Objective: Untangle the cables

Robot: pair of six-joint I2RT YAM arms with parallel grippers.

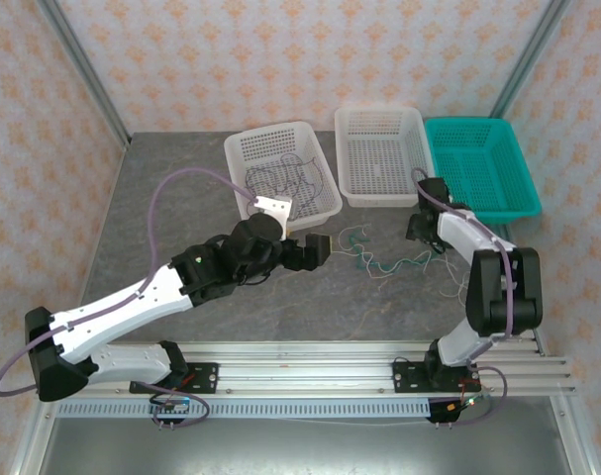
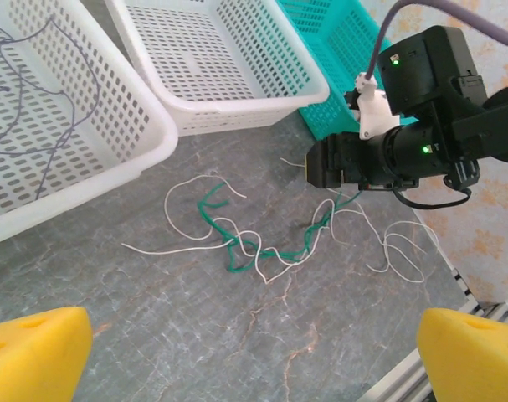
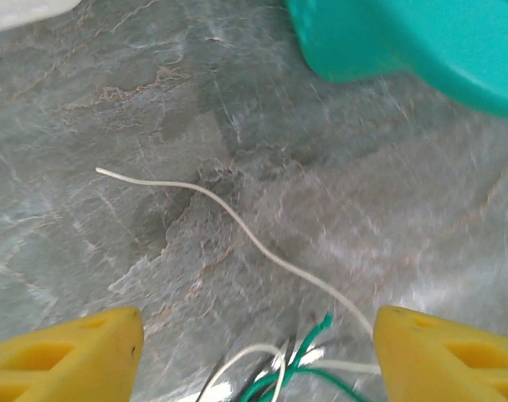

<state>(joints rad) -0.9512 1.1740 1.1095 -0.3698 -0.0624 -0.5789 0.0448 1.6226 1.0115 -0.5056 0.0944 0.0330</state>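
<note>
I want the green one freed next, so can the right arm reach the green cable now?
Probably yes: the right gripper is open, with the green cable lying between its fingers. The white cable crosses the same gap, so it may catch both.

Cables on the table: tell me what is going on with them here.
Two robot arms are untangling thin cables. The white cable and the teal-green cable lie twisted together on the grey table. The right end effector is open and low over one end of the tangle, strands between its fingers. The left end effector is open too, held off to the other side, gripping nothing. A dark purple cable lies in the left white basket.
</note>
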